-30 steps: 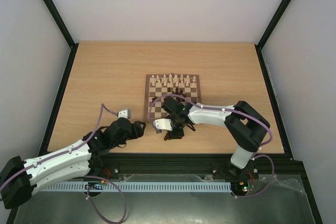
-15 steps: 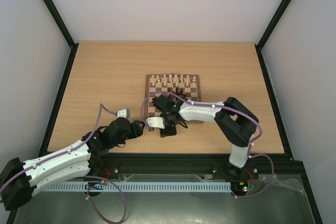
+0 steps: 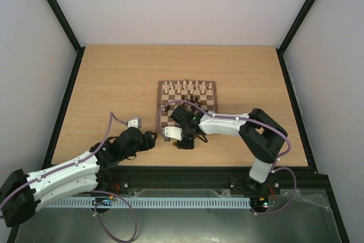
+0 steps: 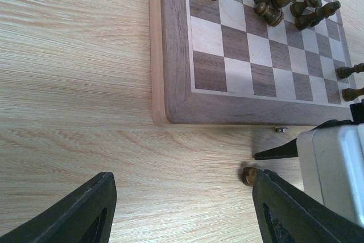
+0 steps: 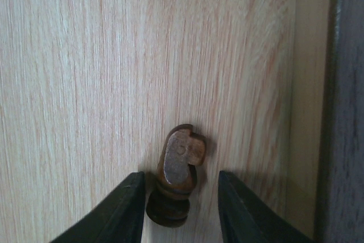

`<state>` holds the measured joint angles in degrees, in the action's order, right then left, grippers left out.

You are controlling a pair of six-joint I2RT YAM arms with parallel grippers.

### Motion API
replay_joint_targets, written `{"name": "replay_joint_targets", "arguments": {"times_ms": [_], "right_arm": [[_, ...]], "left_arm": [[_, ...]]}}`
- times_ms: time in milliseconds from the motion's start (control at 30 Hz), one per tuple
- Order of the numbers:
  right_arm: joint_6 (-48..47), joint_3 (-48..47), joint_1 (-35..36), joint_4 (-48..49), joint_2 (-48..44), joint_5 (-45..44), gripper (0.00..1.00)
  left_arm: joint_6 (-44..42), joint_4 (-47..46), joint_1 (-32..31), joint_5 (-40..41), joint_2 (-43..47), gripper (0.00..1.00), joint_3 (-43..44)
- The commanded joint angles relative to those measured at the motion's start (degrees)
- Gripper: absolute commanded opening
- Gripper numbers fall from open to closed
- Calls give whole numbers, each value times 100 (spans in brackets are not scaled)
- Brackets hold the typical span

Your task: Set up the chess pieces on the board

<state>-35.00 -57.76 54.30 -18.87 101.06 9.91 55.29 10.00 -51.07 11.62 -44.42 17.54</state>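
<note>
Chess pieces [image 4: 278, 1], the dark ones, cluster on the board [image 4: 170, 44], which lies ahead of the left fingers [image 4: 85, 209] and to their right. Those fingers are wide apart over bare desk [image 4: 74, 83], holding nothing. Cream pieces [image 3: 187, 88] stand in rows along the board's far side. Off the board, a dark knight [image 5: 179, 177] sits on the desk between the right fingers [image 5: 122, 211]. They are apart, one at its base, a gap at the other. The board's rim runs just right of them.
</note>
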Motion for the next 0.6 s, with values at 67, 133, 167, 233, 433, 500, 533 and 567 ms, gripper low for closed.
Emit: {"name": "replay_joint_targets", "arguments": {"times_ms": [67, 133, 167, 233, 433, 500, 533, 567], "right_arm": [[451, 302, 10, -298, -9, -162, 26], [537, 306, 4, -251, -6, -210, 22], [572, 316, 5, -249, -12, -243, 20], [658, 339, 5, -241, -128, -321, 16], [884, 753, -44, -51, -1310, -68, 13], [917, 912, -102, 6, -1733, 79, 12], [931, 984, -126, 19, -1911, 135, 12], [952, 1054, -145, 39, -2081, 168, 12]], "left_arm": [[-58, -83, 43, -17, -122, 68, 83], [-44, -100, 39, -32, -128, 68, 91], [-29, -103, 38, -40, -121, 68, 88], [-10, -154, 49, -151, -135, 68, 96], [-68, -1060, 572, -1713, -611, 70, 34], [-11, -1661, 798, -2338, -825, 69, -46], [19, -1951, 898, -2648, -969, 67, -91], [26, -2282, 962, -2960, -1069, 65, -121]]}}
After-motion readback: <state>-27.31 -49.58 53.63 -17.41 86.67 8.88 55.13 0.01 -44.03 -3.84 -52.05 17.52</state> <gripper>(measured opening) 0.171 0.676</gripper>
